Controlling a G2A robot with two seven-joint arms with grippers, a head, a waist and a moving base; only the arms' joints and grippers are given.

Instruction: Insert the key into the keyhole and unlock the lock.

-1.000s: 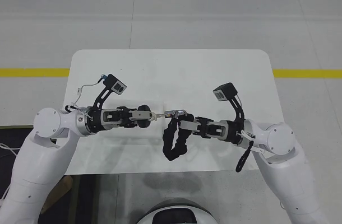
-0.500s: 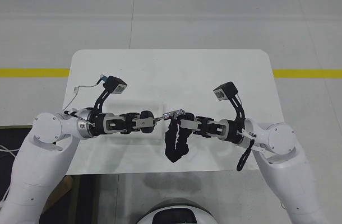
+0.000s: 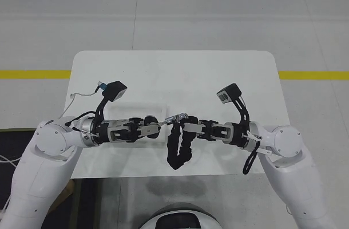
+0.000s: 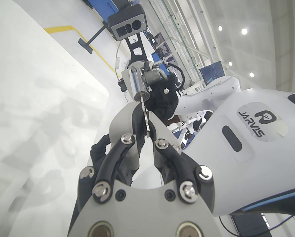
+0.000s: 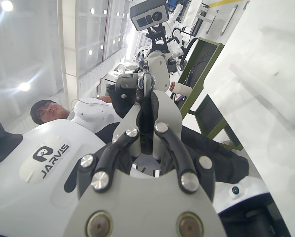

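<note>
Key [image 4: 145, 120] sits pinched between left fingers [image 4: 121, 122], tip at lock [image 4: 138, 83].

The right gripper [image 5: 145, 104] is clamped on a black sleeve [image 5: 147, 117]; just past its fingertips sits the grey metal lock [image 5: 125, 82]; the left gripper [image 5: 148, 75] meets the lock from the far side; the white table [image 5: 261, 62] lies alongside.
</note>
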